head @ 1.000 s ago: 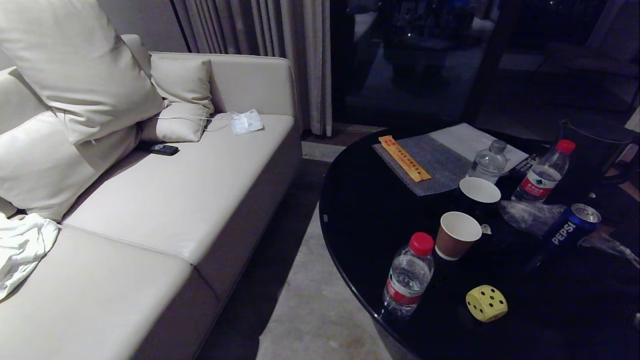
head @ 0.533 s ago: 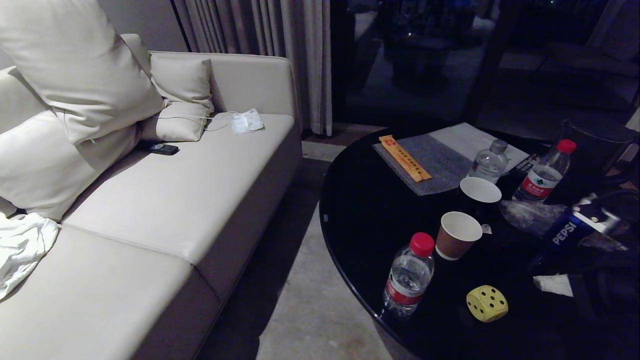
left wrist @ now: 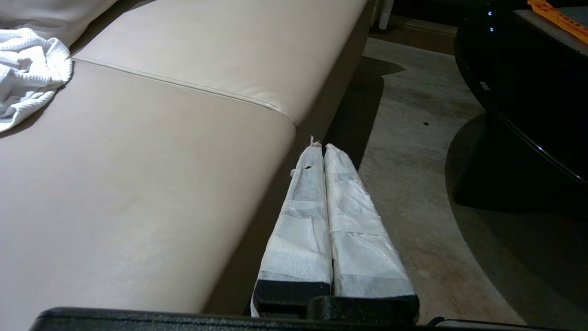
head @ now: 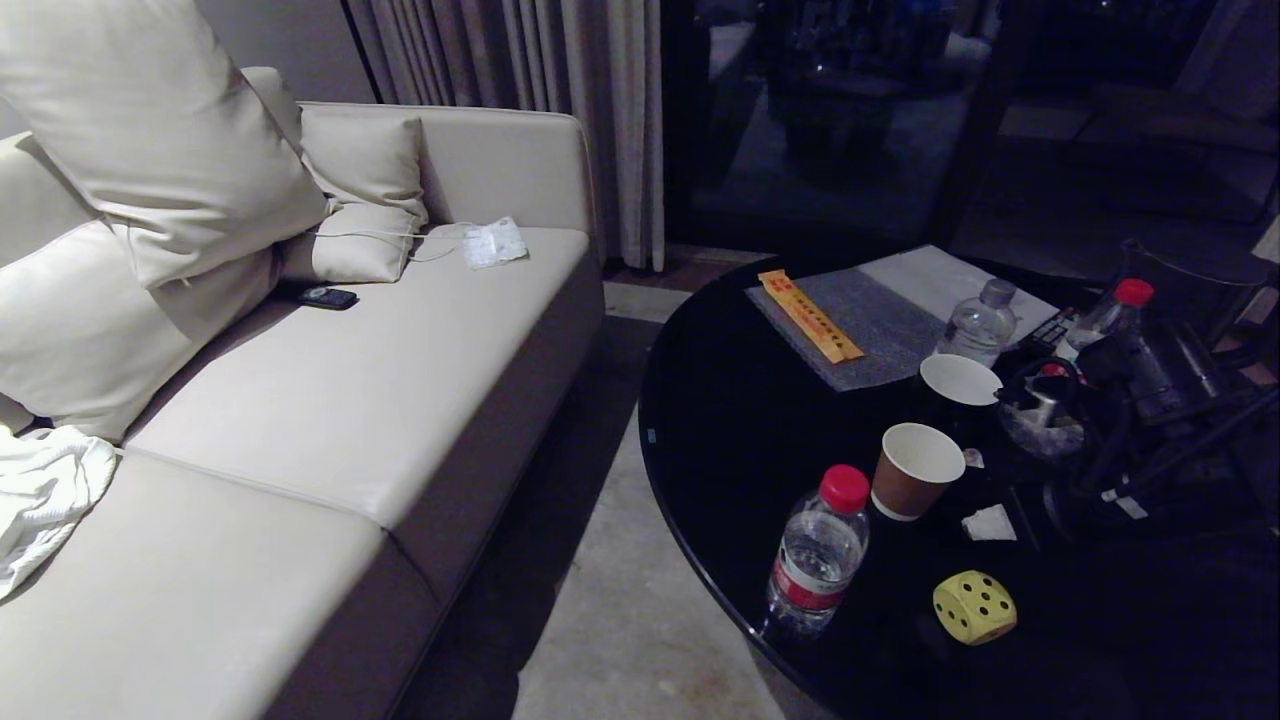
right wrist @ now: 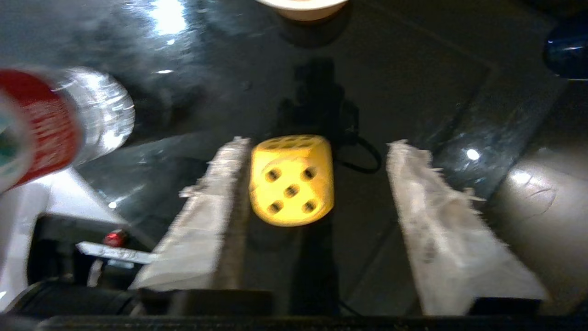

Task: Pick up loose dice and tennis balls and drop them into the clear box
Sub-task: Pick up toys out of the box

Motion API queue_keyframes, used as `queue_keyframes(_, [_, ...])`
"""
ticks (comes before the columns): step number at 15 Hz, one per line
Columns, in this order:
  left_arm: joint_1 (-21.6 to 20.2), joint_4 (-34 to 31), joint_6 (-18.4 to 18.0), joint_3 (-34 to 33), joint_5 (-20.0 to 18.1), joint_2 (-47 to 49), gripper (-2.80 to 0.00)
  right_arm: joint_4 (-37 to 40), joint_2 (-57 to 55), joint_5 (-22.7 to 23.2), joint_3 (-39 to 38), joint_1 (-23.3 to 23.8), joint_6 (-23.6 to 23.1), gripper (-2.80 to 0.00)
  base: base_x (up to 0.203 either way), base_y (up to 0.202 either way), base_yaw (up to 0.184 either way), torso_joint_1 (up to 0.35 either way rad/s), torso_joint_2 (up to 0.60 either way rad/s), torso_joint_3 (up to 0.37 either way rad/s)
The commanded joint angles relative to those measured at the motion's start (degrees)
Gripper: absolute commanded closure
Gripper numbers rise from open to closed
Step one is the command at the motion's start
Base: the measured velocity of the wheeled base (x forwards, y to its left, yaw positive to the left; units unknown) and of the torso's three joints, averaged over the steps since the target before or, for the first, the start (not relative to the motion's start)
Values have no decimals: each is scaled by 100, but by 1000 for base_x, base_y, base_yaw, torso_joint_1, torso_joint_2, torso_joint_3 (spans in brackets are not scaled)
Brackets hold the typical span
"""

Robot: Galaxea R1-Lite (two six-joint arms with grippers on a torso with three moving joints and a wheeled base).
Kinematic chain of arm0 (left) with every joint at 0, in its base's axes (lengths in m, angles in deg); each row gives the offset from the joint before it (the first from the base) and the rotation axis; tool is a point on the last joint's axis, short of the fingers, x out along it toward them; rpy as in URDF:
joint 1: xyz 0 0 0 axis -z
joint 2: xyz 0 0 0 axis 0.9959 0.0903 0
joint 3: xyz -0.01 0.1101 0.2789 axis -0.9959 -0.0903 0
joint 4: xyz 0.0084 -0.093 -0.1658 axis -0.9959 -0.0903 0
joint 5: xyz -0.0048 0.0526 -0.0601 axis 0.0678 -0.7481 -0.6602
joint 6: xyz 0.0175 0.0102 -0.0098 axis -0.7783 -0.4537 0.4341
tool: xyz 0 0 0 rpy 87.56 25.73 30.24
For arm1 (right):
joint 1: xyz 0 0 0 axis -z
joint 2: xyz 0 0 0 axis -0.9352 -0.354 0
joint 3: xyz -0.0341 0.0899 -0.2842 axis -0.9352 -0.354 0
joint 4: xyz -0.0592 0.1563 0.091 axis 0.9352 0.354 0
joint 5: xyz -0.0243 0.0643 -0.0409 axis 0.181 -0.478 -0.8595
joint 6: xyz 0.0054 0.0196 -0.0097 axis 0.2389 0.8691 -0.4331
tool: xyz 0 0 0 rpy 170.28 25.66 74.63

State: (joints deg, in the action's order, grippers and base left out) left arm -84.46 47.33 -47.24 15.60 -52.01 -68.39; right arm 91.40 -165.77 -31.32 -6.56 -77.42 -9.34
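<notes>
One yellow die (head: 973, 606) is sitting on the black round table (head: 730, 430), near the table's front edge, w/ its five-pip face showing in the right wrist view (right wrist: 291, 179). No other die is showing here.

Counting around the die on the table: three water bottles, i.e. one red-capped bottle (head: 816, 550) standing just left of the die, one grey-capped bottle (head: 976, 322) well behind it, and one more red-capped bottle (head: 1105, 315) far back-right, partly hidden by the arm. Two paper cups: a brown cup (head: 912, 470) behind the die and a white-rimmed cup (head: 958, 382) further back. One grey mat (head: 870, 325) w/ one orange strip (head: 808, 315) lying on it, at the table's far side. In the head view, one white-wrapped fingertip of the right gripper showing between the brown cup and the die.

The right gripper (right wrist: 317, 184) is hanging above the table w/ its two padded fingers (right wrist: 436, 216) standing wide apart, the die lying between them in the wrist view, closer to one pad; touching or not, can't tell. In the head view the right arm (head: 1140, 420) is showing dark behind and right of the die.

The left gripper (left wrist: 324, 151) is parked well left of the die, off the table, over the floor beside the one beige sofa (head: 330, 400), its two wrapped fingers (left wrist: 303, 220) pressed together, holding nothing. One white cloth (head: 40, 500) is lying on the sofa seat.
</notes>
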Motion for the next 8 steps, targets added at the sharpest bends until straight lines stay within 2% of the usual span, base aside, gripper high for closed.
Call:
queue_keyframes(1, [0,0,6,-9,4,9,0,-8,-465,-35,103,73,-72,-280,0,0,0,0,0,0])
queue_keyframes(5, [0,0,6,-9,4,9,0,-29,-854,-49,83,202,-282,-280,0,0,0,0,0,0])
queue_keyframes(8, [0,0,6,-9,4,9,0,261,-1051,-95,67,297,-362,-280,0,0,0,0,0,0])
